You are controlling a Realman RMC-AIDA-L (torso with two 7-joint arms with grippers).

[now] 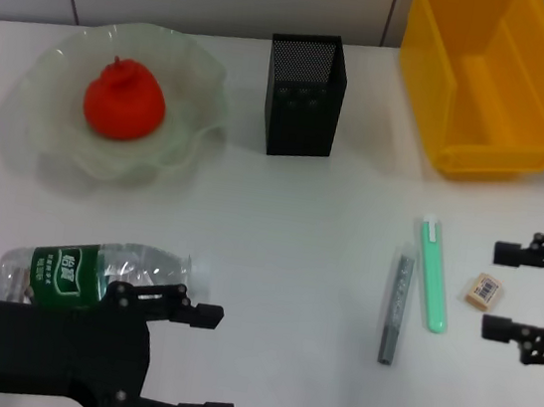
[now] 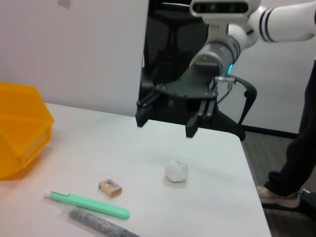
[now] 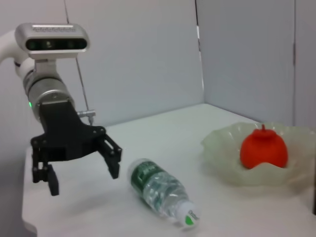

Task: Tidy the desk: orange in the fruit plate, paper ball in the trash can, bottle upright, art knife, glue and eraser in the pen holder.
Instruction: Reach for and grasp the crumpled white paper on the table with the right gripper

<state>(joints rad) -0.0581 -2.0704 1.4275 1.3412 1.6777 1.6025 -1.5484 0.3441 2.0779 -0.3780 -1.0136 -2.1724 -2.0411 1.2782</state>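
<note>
A smooth white desk [image 1: 274,264] ran back to a pale panelled wall, and at its left the knobbly orange [image 1: 125,101] sat in the ruffled, translucent green fruit plate [image 1: 39,148], with the clear bottle [image 1: 92,272] lying on its side just behind the left gripper [image 1: 211,364], whose jaws stood wide apart holding nothing. Mid-desk rose the black mesh pen holder [image 1: 304,94], bare surface before it. Rightward lay a grey stick [image 1: 396,305], a green art knife [image 1: 432,275] and the tan eraser [image 1: 482,290], the yellow trash can [image 1: 489,82] behind them; the right gripper [image 1: 501,290] hung spread and empty just beside the eraser, the paper ball [image 2: 176,171] near the desk's right edge.
</note>
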